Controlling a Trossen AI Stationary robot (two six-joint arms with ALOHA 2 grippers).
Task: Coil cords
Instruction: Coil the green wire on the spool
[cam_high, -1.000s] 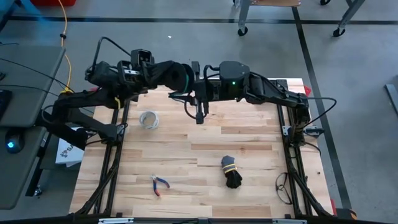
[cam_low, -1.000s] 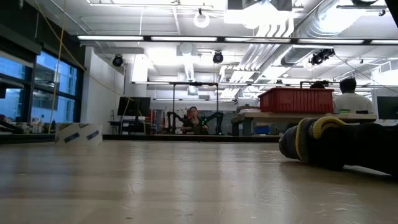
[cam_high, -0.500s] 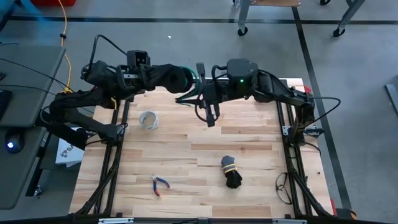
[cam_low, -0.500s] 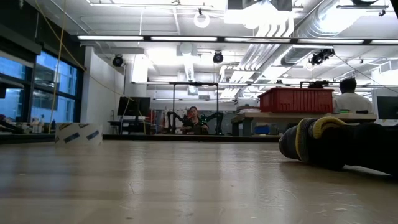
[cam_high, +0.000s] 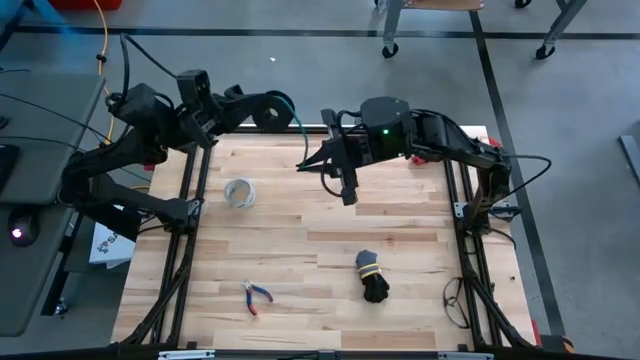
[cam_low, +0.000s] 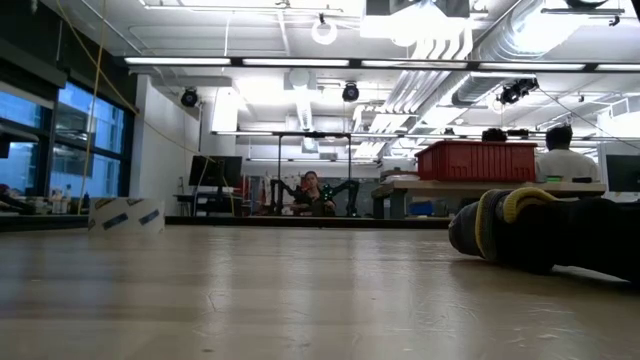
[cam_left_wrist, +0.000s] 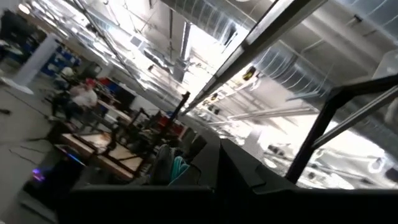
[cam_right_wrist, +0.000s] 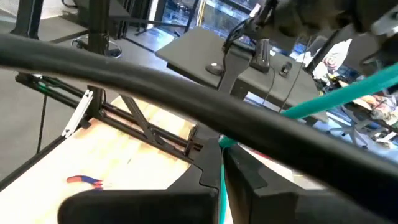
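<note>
Green cord (cam_high: 298, 125), thin and limp, stretches at twelve o'clock between your left gripper (cam_high: 268, 110), shut on its dark coil, and right gripper (cam_high: 318, 160), pinched on the tail; hold it there, lightly.

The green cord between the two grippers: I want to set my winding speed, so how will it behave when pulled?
The green cord looks thin and runs in a gentle curve from the left gripper to the right gripper, so it is probably floppy and light. Its coil at the left gripper suggests it bends easily. The right wrist view shows a smooth sheath, so it may slip.
</note>
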